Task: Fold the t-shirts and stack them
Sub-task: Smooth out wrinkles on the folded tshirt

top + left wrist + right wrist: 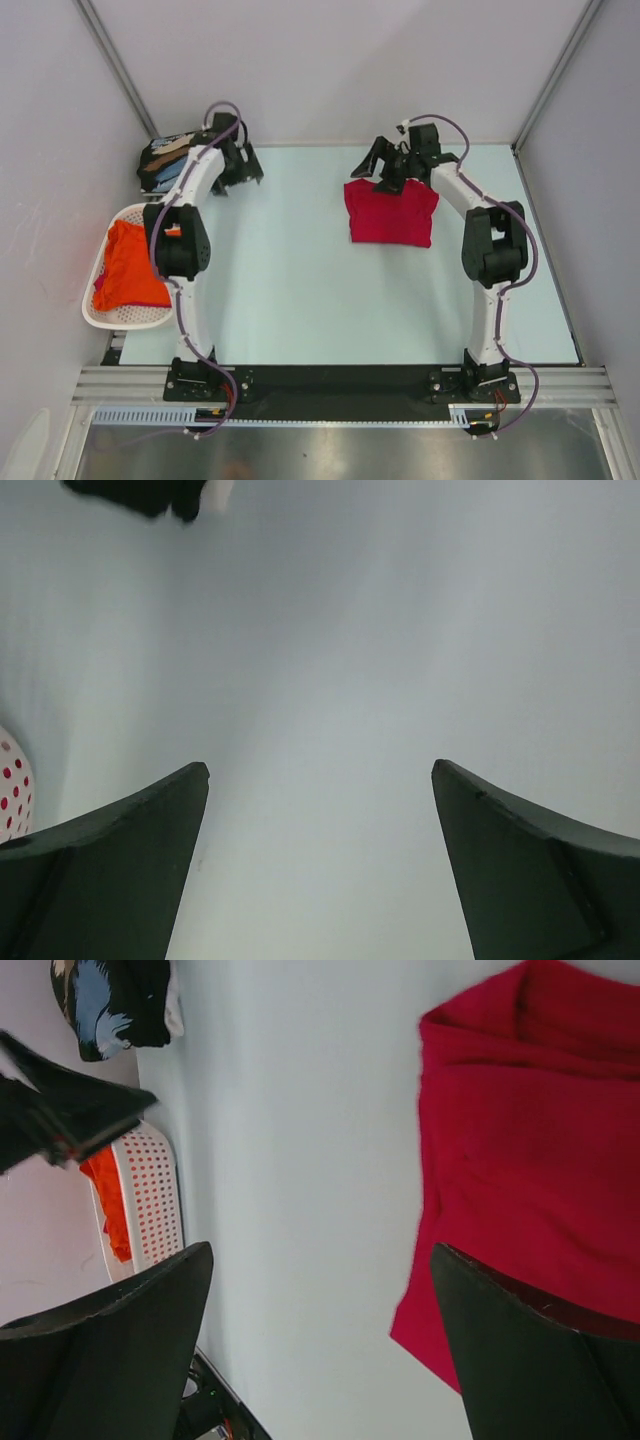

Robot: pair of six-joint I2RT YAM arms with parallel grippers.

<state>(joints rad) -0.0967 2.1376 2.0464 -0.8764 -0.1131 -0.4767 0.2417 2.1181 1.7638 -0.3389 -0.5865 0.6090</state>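
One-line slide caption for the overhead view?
Open right claw at the far edge of the red t-shirt; orange t-shirt in the white basket; black shirts piled far left.

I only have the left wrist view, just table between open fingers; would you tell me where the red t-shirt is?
Observer: The red t-shirt lies a little right of the table's middle, toward the back.
Operator: Thanks. Is it being held?
Observer: No, the right gripper stands open, one finger over the shirt's edge.
Operator: And the orange one?
Observer: The orange t-shirt sits in the white basket at the left edge.
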